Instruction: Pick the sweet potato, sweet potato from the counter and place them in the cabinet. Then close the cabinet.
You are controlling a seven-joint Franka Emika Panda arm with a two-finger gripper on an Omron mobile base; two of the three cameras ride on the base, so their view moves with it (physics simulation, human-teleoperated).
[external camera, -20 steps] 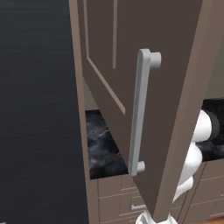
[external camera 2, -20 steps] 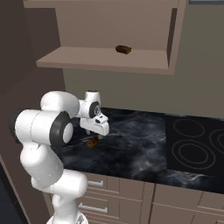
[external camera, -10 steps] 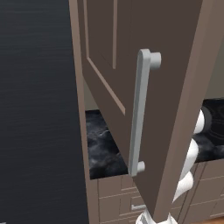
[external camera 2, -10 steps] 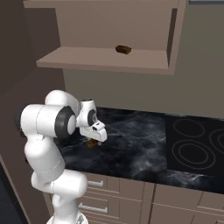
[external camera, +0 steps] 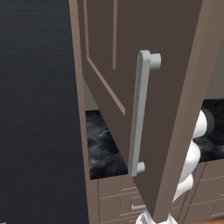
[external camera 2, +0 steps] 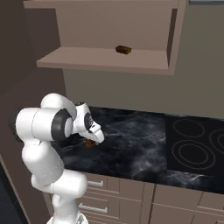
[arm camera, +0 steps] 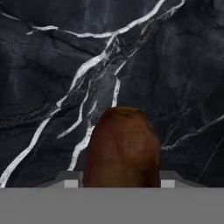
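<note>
One brown sweet potato (arm camera: 122, 148) lies on the black veined counter (arm camera: 65, 65), directly between my two fingertips (arm camera: 72, 179), which press its sides. In the right base view my gripper (external camera 2: 92, 139) is down at the counter (external camera 2: 135, 148) near its left end, shut on that sweet potato (external camera 2: 90, 143). A second sweet potato (external camera 2: 123, 49) rests on the shelf of the open cabinet (external camera 2: 100, 59) above. The cabinet door (external camera: 175, 87) with its grey bar handle (external camera: 140, 113) stands swung open close in front of the left base view.
A black cooktop (external camera 2: 197, 144) is set into the counter to the right. Brown drawers (external camera 2: 100, 192) with silver handles run below the counter edge. A tall dark panel (external camera: 39, 109) fills the left side beside the open door.
The hand has dropped down and slightly left onto the counter, and its jaws have closed in from wide open onto the sweet potato.
</note>
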